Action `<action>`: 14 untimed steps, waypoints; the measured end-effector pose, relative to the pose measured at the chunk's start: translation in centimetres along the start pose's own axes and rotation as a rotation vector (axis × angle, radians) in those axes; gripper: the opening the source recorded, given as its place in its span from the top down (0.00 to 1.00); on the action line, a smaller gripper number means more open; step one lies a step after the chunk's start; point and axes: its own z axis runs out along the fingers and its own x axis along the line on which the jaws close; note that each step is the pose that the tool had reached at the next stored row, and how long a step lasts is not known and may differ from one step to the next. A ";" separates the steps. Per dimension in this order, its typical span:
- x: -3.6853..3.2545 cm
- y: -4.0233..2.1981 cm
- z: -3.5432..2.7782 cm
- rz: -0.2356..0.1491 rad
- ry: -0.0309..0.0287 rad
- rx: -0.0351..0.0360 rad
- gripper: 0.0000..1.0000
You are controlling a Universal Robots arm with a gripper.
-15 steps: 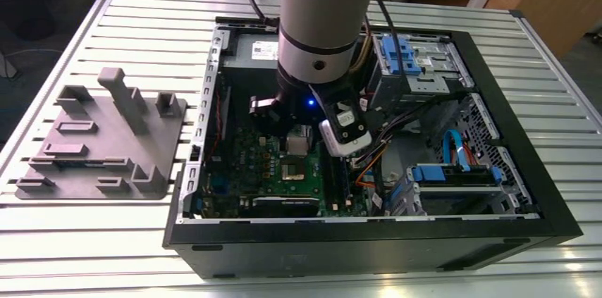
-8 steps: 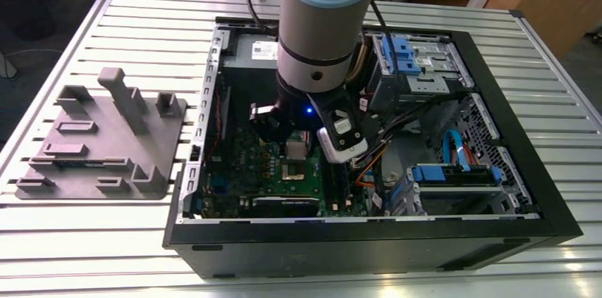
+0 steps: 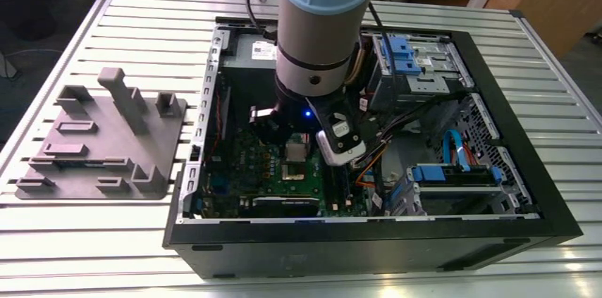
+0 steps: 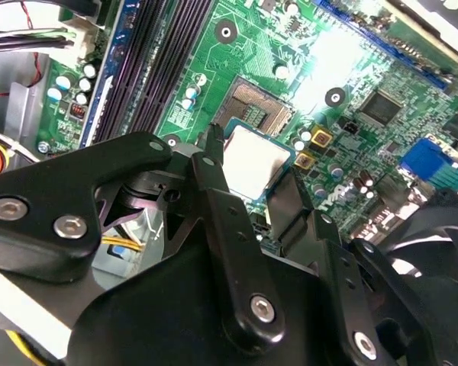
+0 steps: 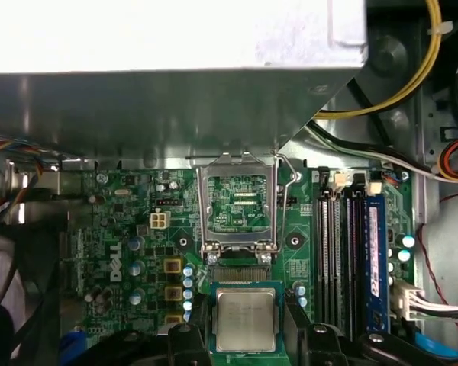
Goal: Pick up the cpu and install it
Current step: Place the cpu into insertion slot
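The arm (image 3: 325, 37) reaches down into the open case (image 3: 376, 231), which lies on its side on the slatted table (image 3: 94, 44). A grey fixture (image 3: 103, 143) sits on the slats just beside the case, at the exterior view's left. Down at the green board (image 3: 282, 178), the gripper (image 4: 252, 169) is part open around the cpu (image 4: 253, 160). Its black fingers (image 4: 214, 183) press against two opposite edges, and the chip's silver top faces up. In both wrist views the cpu hangs low over the board, right at the near edge of the socket (image 4: 253, 105) and covering a strip of it, not yet dropped in. The dark pin field of the socket is uncovered. In the first wrist view the metal frame (image 5: 238, 202) stands tipped up and open on the far side of the socket from the chip. The cpu (image 5: 246, 316) shows there squarely between the two fingers (image 5: 185, 339). The memory slots (image 5: 343, 252) run alongside the socket, and a yellow cable (image 5: 412, 76) curves across the case wall beyond them.
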 end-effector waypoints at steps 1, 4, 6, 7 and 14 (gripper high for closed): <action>0.02 -0.01 0.17 -0.001 -0.0004 -0.0001 0.53; 0.24 -0.04 0.71 -0.003 -0.0007 0.0001 0.53; 0.32 -0.07 1.07 -0.004 -0.0006 0.0001 0.53; 0.33 -0.09 1.25 -0.005 -0.0006 0.0002 0.53; 0.35 -0.22 2.00 -0.013 -0.0101 0.0001 0.53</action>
